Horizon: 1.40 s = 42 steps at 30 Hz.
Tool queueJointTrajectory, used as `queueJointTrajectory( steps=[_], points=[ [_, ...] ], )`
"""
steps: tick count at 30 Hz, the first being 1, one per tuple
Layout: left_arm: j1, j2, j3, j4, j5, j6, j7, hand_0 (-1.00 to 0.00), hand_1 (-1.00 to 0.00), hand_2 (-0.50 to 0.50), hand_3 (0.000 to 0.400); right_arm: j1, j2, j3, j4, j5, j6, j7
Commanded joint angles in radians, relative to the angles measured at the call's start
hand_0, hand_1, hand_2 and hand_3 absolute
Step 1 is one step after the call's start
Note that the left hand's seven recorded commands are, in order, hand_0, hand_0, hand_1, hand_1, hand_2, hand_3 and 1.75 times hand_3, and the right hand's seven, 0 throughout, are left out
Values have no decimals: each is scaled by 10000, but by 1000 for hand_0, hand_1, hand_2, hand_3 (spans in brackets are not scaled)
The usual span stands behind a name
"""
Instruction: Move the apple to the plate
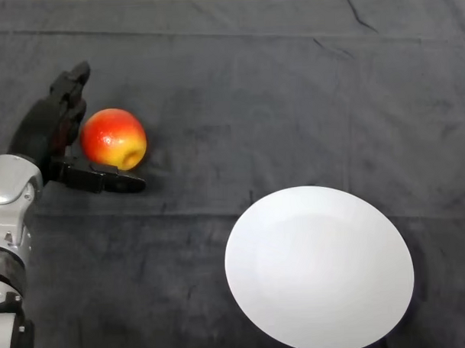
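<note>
A red and yellow apple (113,138) rests on the dark cloth at the left of the head view. My left hand (49,131) is right beside it on its left, open. The fingers (71,92) stand straight up behind the apple's left side, and the thumb (107,180) lies stretched out on the cloth just in front of the apple. The apple sits in the gap between them, not clasped. A white round plate (320,266) lies bare at the lower right, well apart from the apple.
Dark wrinkled cloth (276,104) covers the whole table. My silver-grey forearm (8,205) comes in along the left edge.
</note>
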Motion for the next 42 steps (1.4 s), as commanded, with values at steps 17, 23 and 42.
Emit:
queueJointTrajectory(
  steps=[17, 23, 42],
  points=[
    [-884, 317, -599, -132, 835, 1076, 453, 0, 0, 0, 0, 301, -17, -74, 202, 60, 29, 31],
    [-978, 212, -894, -180, 1161, 1272, 678, -545, -518, -14, 218, 302, -17, -74, 201, 60, 30, 31],
    [-1054, 122, -1440, -261, 1764, 1550, 972, -1000, -1000, 0, 400, 304, -17, -75, 197, 60, 32, 32]
  ],
)
